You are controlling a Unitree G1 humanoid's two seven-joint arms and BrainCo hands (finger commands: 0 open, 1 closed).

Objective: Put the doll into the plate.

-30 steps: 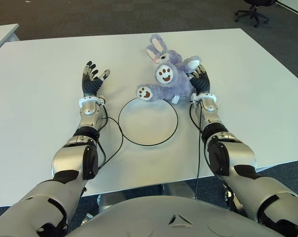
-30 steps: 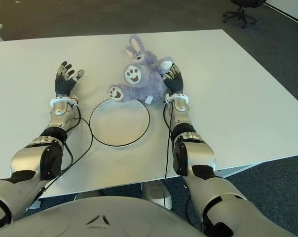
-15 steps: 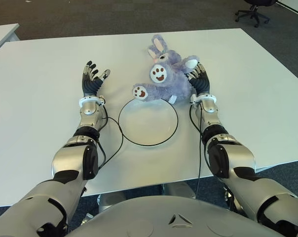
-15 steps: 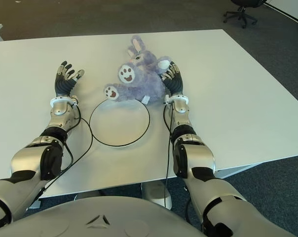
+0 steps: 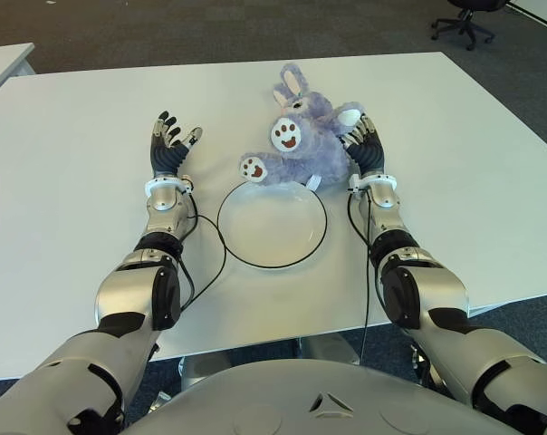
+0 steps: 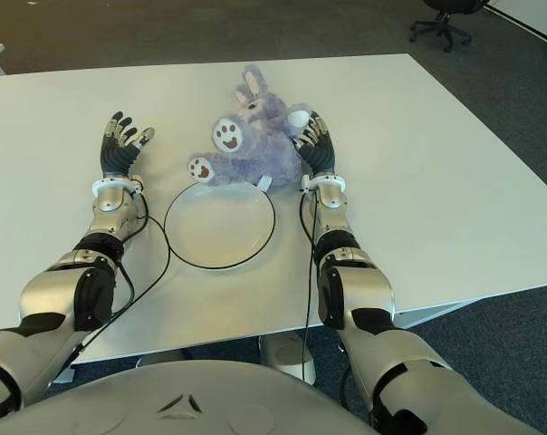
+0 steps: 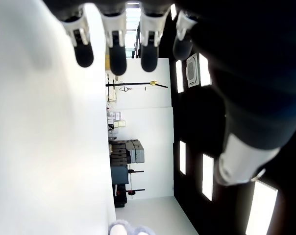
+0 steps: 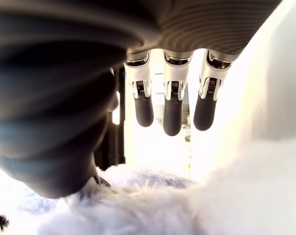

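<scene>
The doll [image 5: 305, 149] is touched by the right hand [image 5: 366, 149], fingers [image 8: 171, 115] extended, nothing gripped; it should be nudged steadily left and nearer onto the plate [image 5: 272, 224]. The left hand [image 5: 169, 145] is spread empty left of the plate.

**Office-type room, likely open-plan workspace or lab**

Large white table [image 5: 74, 136] with plain top, standing on dark grey carpet floor [image 5: 165, 27]. Black swivel office chair [image 5: 466, 18] on castors at far right, past the table's far corner. Edge of a second white table [image 5: 2, 62] at far left. Left wrist view: white walls, dark ceiling with rectangular light panels [image 7: 181, 76], dark racks or equipment [image 7: 126, 164] against the far wall, too small to identify. No home or kitchen fittings visible. Furniture and flooring read as office or research space.
</scene>
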